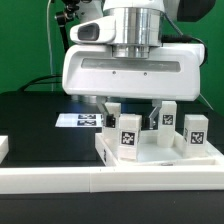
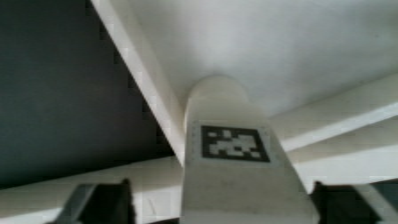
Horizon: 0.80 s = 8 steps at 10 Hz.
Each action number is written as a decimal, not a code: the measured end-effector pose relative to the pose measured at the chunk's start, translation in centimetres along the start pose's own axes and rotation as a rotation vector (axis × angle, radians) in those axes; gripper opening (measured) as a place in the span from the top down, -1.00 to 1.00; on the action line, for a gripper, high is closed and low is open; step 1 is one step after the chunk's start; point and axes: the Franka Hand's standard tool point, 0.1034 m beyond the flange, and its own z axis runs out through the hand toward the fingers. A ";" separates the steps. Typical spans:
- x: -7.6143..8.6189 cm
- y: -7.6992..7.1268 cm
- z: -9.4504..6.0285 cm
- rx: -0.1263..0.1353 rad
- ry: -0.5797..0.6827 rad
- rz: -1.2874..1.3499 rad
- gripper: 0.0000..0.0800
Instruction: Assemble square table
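The white square tabletop (image 1: pixel 160 158) lies at the exterior view's lower right with several tagged white legs standing on it, among them one at the back (image 1: pixel 168 115) and one on the right (image 1: pixel 195 130). My gripper (image 1: pixel 130 116) hangs over the near left corner and straddles the leg (image 1: pixel 128 136) there. The wrist view shows this leg (image 2: pixel 231 140), tag facing the camera, rising from the tabletop (image 2: pixel 214 50) between my dark fingers (image 2: pixel 98 203). A narrow gap shows on each side of it, so the gripper (image 2: pixel 222 208) is open around the leg, not touching it.
The marker board (image 1: pixel 80 120) lies flat on the black table behind and to the exterior view's left of the tabletop. A long white rail (image 1: pixel 100 182) runs along the front edge. Another white piece (image 1: pixel 3 148) shows at the far left edge.
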 end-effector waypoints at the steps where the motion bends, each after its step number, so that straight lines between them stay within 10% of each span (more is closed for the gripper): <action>1: 0.0 0.0 0.0 0.000 0.000 0.003 -0.07; 2: 0.0 0.0 0.0 0.000 0.000 0.012 0.28; 8: 0.0 0.0 0.1 0.001 -0.001 0.348 0.28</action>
